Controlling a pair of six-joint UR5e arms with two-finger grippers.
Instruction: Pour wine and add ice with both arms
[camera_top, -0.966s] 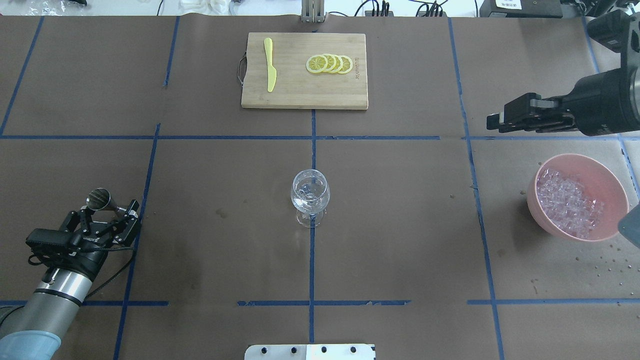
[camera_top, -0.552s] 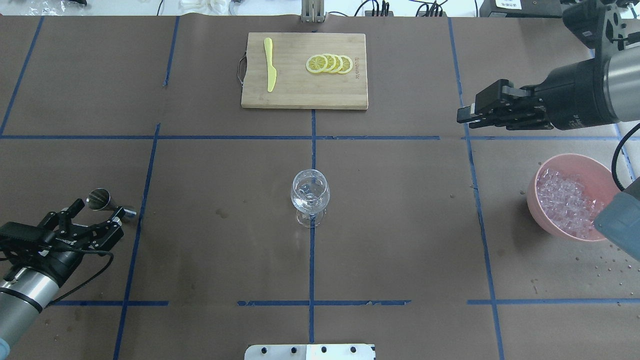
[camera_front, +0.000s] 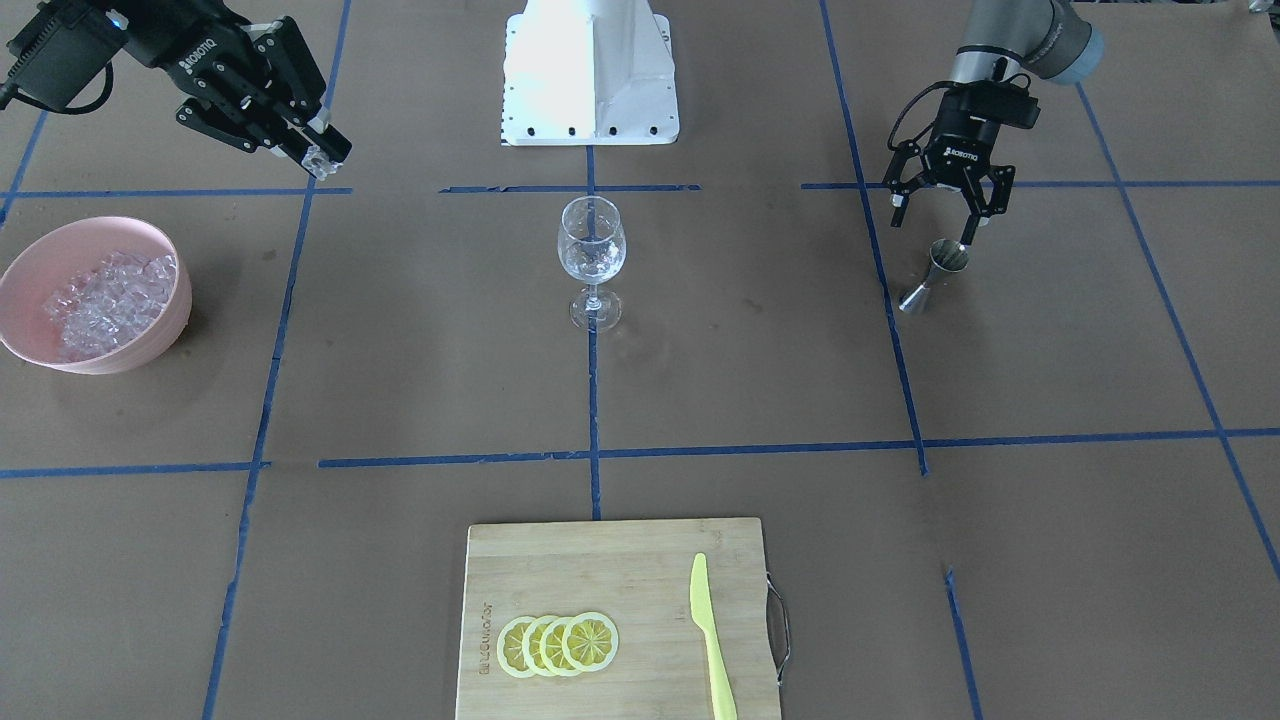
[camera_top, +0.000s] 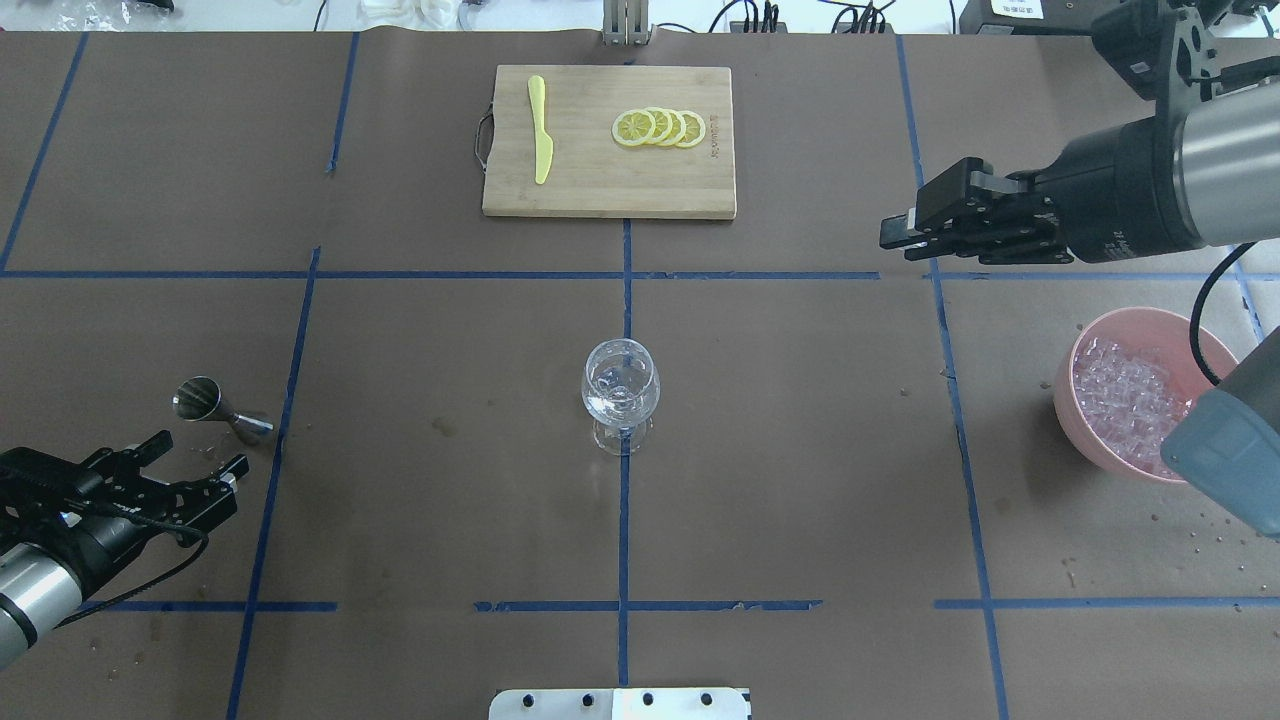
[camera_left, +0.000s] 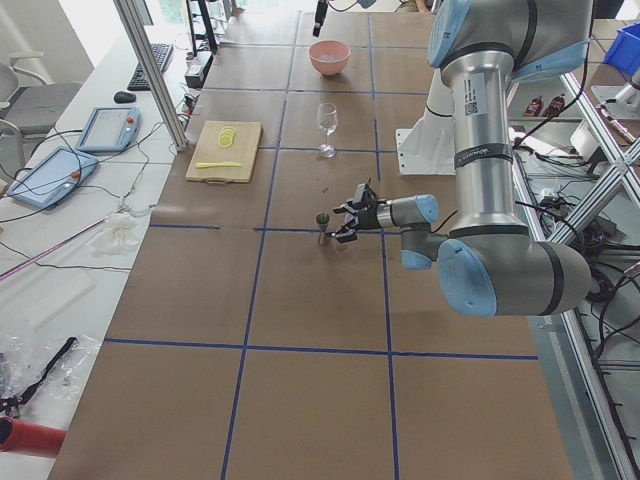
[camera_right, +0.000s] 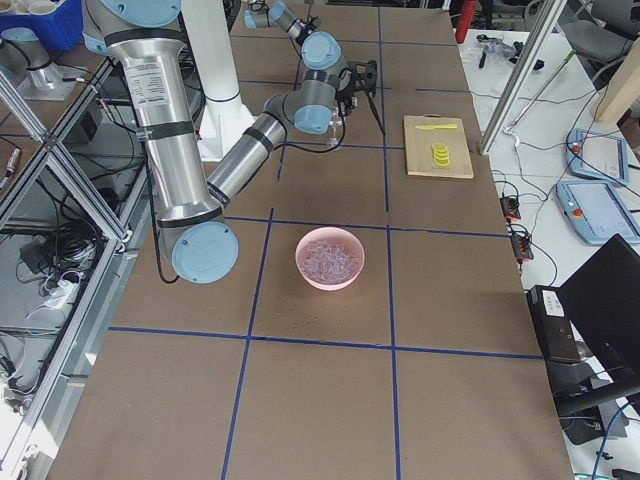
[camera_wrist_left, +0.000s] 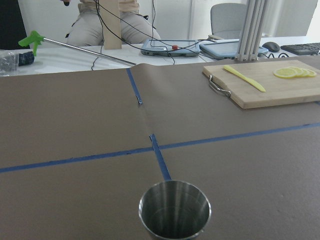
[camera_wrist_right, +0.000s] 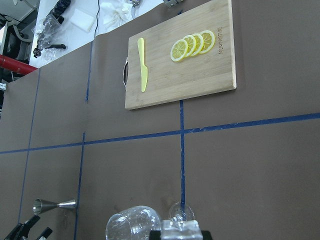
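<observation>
Ice (camera_top: 1120, 400) in bowl (camera_top: 1160, 328), glass (camera_top: 620, 385) central (board (camera_top: 590, 180) beyond)

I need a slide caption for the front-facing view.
Right gripper holds an ice cube; open left gripper beside the jigger; wine glass between.

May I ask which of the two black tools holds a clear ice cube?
The right arm's black tool, shut on a clear ice cube; the left tool stands open and empty by the steel jigger.

Robotics lab, blue-taped table (camera_top: 800, 400), teach pendants (camera_left: 108, 128), aluminium framing (camera_left: 148, 60)
</observation>
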